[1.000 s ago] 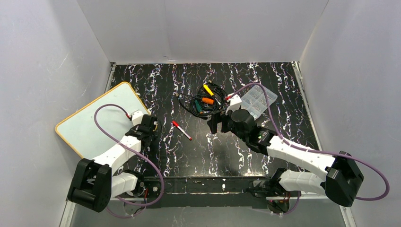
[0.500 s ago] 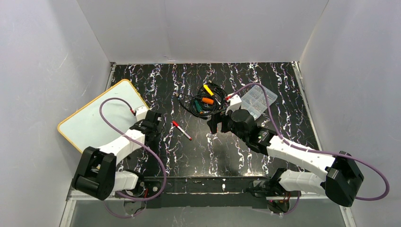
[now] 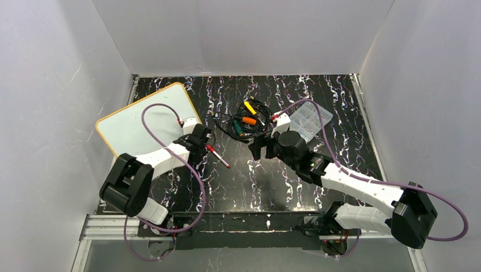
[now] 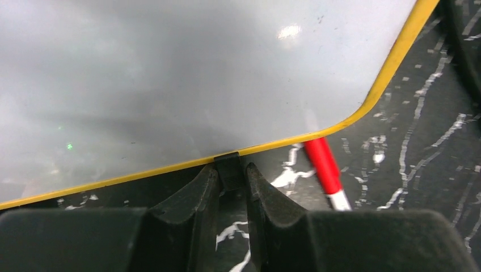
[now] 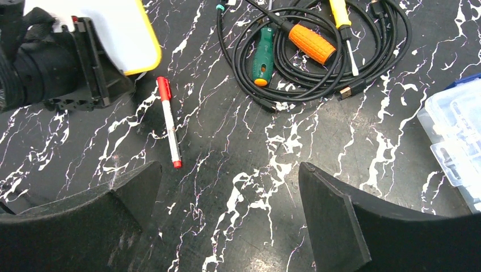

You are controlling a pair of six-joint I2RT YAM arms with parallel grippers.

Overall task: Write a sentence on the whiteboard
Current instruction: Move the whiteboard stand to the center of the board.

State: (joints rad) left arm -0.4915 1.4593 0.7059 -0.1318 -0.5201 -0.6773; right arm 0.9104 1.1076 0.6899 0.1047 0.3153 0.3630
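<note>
The whiteboard (image 3: 144, 118), white with an orange-yellow rim, lies at the left of the table and shows no writing; the sentence is not visible. My left gripper (image 3: 199, 139) is shut on its near right rim, also seen in the left wrist view (image 4: 230, 173) where the board (image 4: 187, 73) fills the top. A red-capped marker (image 3: 217, 156) lies on the table just right of that gripper; it also shows in the left wrist view (image 4: 323, 164) and the right wrist view (image 5: 169, 122). My right gripper (image 3: 255, 148) is open and empty, hovering right of the marker (image 5: 230, 198).
A coil of black cable with orange, green and yellow screwdrivers (image 3: 245, 120) lies behind the marker. A clear plastic parts box (image 3: 309, 120) sits at the back right. White walls enclose the black marbled table (image 3: 272, 187) on three sides.
My left gripper has dragged the whiteboard rightward and away from me, and turned it, so its corner now sits beside the marker. The right arm has not moved.
</note>
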